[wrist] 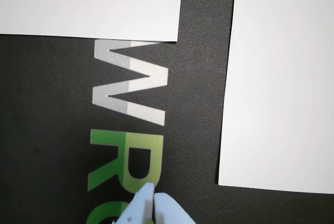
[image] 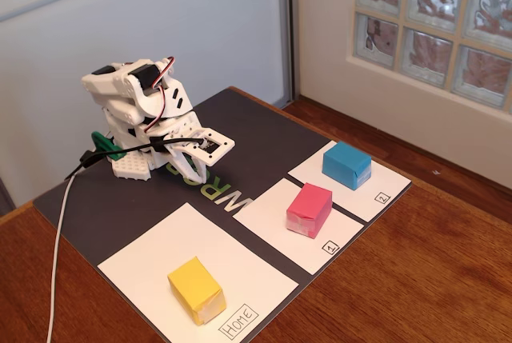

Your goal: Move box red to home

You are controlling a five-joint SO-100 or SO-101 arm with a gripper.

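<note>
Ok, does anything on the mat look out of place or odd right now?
One thing: the yellow block sits on the HOME sheet, where the red box should end up. The red box rests on sheet 1, the blue block on sheet 2. Nothing looks tipped or damaged. The gripper is shut, holding nothing.

You have three small paper-wrapped cuboid blocks: one pinkish-red (image: 309, 209), one yellow (image: 196, 289), one blue (image: 346, 165). You also have three white paper rectangles: "HOME" (image: 144, 259), "1" (image: 268, 217), "2" (image: 382, 187).
</note>
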